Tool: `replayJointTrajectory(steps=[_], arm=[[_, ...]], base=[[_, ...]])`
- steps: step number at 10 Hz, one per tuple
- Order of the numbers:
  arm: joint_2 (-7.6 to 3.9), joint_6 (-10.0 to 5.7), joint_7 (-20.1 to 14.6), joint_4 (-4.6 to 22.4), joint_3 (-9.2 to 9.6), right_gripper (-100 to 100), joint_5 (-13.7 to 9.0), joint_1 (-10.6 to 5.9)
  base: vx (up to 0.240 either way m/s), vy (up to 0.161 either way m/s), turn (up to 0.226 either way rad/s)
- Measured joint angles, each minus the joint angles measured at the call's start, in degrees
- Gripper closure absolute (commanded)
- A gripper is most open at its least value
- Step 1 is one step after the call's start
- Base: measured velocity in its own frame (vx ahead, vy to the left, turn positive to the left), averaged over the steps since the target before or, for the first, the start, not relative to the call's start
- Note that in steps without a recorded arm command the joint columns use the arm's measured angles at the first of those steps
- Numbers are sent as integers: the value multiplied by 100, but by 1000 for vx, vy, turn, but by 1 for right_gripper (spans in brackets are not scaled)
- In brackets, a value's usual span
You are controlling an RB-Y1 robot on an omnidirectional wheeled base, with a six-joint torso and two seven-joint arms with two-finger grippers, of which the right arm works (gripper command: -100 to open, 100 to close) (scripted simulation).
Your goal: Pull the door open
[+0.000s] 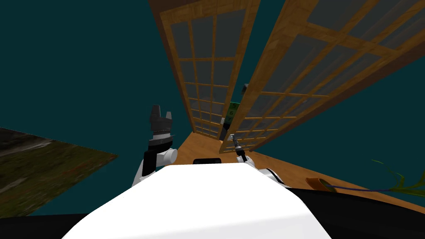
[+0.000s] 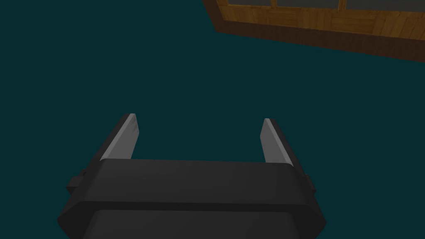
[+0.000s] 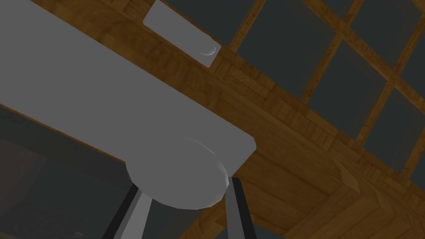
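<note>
My right gripper [image 3: 184, 186] is clamped on a smooth, round grey knob [image 3: 178, 174]. My two thin fingers [image 3: 237, 207] press its opposite sides. The knob sits at the end of a long grey bar [image 3: 103, 99], which lies against the wooden door [image 3: 299, 166] just beyond my fingertips. A small grey plate [image 3: 178, 31] is set into the wood farther out, and dark glass panes [image 3: 344, 95] lie beyond the frame.

I judge the door stiff and fairly heavy, wood around fragile glass, so the knob is the right place to hold it. Its rounded, smooth surface may slip between thin blades, so a steady pull along the door's swing seems wise.

In the head view my right arm reaches forward and low to the door's edge. This leaf stands at an angle to the other leaf [image 1: 203, 62], with a gap between them, so it looks partly open.

My left gripper [image 2: 199, 118] is raised well apart from the door, fingers spread and empty, facing a dark teal wall [image 2: 124, 62].
</note>
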Motion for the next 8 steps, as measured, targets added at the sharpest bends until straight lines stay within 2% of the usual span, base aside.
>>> replayJointTrajectory(steps=[2, 3, 4, 5, 7, 8], arm=[[-9, -79, -244, 96, 5, 100, -125, -13], [-3, -176, -388, 331, 21, 100, -156, -144], [-16, -32, -464, 18, 31, 100, -164, 8], [-26, 66, -590, -101, 34, 100, -215, 70], [-40, 29, -900, -28, 58, 100, -326, 51], [-32, 251, -1028, -456, 63, 100, -386, 260]], base=[[-57, -39, 97], [-19, -6, -3], [-34, -11, 95], [-64, -38, 159], [-47, -37, 51], [-37, -18, 36]])
